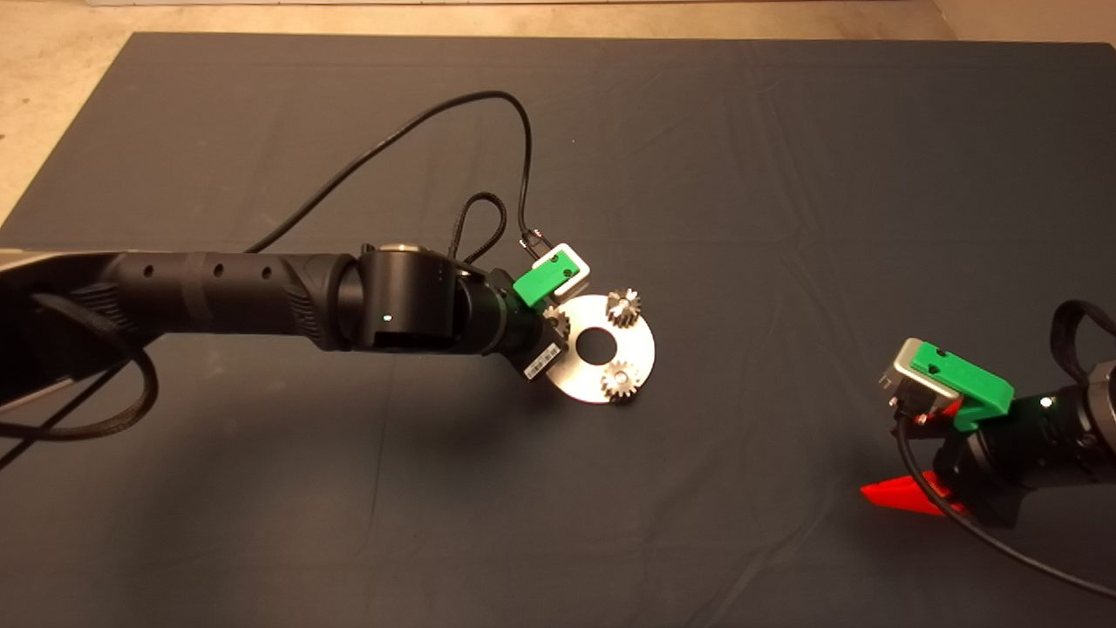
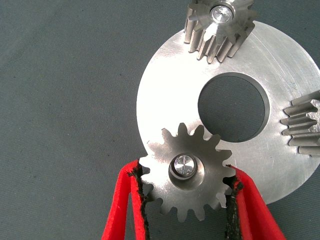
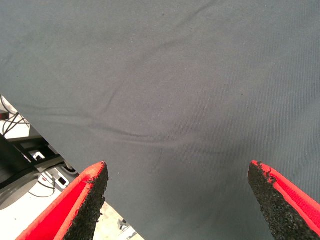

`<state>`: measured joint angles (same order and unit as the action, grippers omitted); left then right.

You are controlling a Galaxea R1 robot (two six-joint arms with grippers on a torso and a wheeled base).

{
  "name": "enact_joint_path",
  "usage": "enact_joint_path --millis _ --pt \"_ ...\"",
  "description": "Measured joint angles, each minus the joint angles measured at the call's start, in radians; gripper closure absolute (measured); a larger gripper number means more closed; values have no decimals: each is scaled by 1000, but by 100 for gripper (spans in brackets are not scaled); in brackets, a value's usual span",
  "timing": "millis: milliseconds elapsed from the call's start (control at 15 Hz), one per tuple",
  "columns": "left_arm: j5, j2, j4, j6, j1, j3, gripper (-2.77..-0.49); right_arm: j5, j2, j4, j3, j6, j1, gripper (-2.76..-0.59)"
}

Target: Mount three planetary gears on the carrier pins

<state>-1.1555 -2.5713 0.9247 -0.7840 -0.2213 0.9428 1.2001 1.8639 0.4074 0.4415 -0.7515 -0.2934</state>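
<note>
Left gripper (image 2: 186,192): closed on the third gear (image 2: 186,175) by its toothed rim, gear seated over a pin (image 2: 183,165) at the disc (image 2: 165,90) edge nearest the arm. Other two gears (image 1: 624,307) (image 1: 621,380): each on its own pin, at the disc's far side. Handling note, as judgement: keep the gear level, press it flat to the disc, then release straight outward so the teeth are not dragged. Right gripper (image 3: 177,187): spread wide and empty, parked well away from the disc. Not determinable: whether the held gear sits fully down; one far gear is cut off in the left wrist view; the held gear is largely covered by the gripper from above.
</note>
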Motion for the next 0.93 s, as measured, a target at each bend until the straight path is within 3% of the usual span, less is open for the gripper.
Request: enact_joint_path --millis 667,933 --pt "1 0 0 0 0 0 -60 0 0 0 0 0 0 -207" --pt "2 0 1 -1 1 0 -71 0 0 0 0 0 0 -207"
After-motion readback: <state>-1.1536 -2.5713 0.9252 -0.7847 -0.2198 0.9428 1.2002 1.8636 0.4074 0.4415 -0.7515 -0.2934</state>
